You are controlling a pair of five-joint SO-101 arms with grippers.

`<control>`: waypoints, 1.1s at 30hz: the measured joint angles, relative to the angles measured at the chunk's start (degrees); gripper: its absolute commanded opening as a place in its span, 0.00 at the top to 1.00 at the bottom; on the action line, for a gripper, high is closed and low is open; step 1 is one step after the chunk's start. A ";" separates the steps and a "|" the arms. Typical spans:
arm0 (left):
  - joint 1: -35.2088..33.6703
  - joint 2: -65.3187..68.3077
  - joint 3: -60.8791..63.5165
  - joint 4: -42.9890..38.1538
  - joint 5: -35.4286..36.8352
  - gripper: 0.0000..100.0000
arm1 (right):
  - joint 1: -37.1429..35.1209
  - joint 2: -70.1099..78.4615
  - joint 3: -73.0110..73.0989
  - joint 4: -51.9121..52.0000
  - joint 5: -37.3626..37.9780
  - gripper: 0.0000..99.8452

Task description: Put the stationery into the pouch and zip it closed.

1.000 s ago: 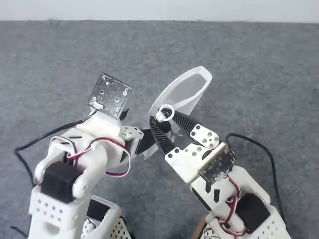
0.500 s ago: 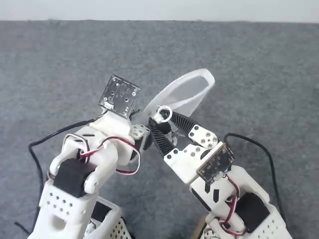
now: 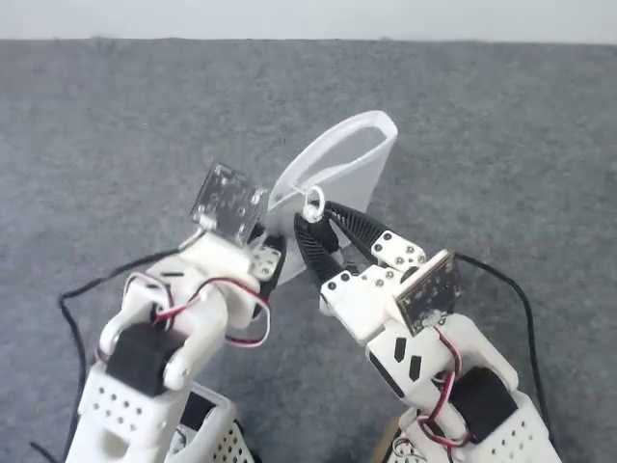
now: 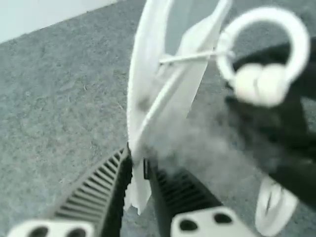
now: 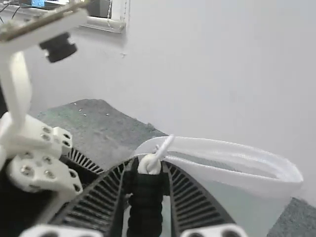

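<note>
As we hold it, pouch (image 3: 333,164): mouth gaping.
Left gripper (image 4: 137,168): jaws pinched on pouch edge.
Right gripper (image 5: 148,170): jaws clamped on zip pull (image 3: 314,203).

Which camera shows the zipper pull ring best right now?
Left wrist view: the zipper pull ring is large and whole beside the pouch. High view shows it small at the right hand's tip; right wrist view shows its base pinched in that hand.

Left tool (image 4: 138,167) pinching pouch (image 4: 150,84) edge, zip ring (image 4: 266,64) beside
</note>
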 measured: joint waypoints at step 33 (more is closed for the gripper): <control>-0.18 -11.96 5.45 -5.98 -0.88 0.76 | 0.00 -0.18 -2.73 5.63 -2.02 0.99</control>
